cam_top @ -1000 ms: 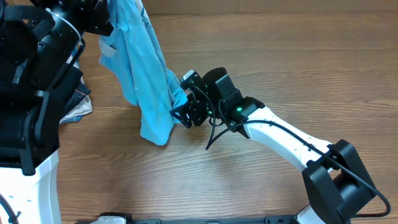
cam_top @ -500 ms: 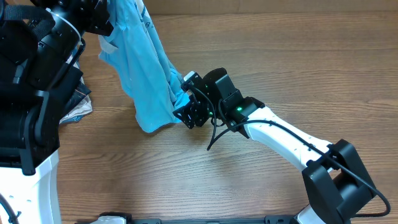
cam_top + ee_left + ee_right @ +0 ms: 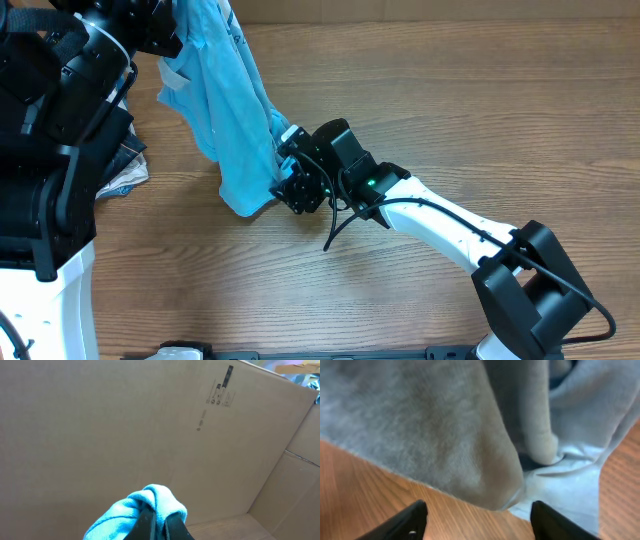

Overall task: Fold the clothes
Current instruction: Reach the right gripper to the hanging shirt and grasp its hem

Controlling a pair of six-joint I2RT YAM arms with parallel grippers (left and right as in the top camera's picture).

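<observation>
The clothes, a light sky-blue T-shirt (image 3: 235, 120), hang bunched from the top left of the overhead view down over the wooden table (image 3: 450, 110). My left gripper (image 3: 159, 514) is shut on a bunched fold of the shirt (image 3: 150, 502), held high. My right gripper (image 3: 283, 170) is low at the shirt's hanging lower edge. In the right wrist view its fingers (image 3: 415, 519) stand wide apart and the right gripper (image 3: 482, 522) is open. The cloth's hem (image 3: 470, 460) hangs just ahead of the tips above the table. The printed lettering is hidden in the folds.
A small pile of dark and pale garments (image 3: 125, 170) lies at the left, partly under the black left arm (image 3: 50, 120). A cardboard wall (image 3: 150, 420) fills the left wrist view. The right arm's white link (image 3: 450, 225) and base (image 3: 530, 290) cross the lower right.
The right gripper has slid left, up against the shirt's lower edge, and its jaws have narrowed somewhat. The shirt's bottom has swung slightly. The left gripper keeps its hold.
</observation>
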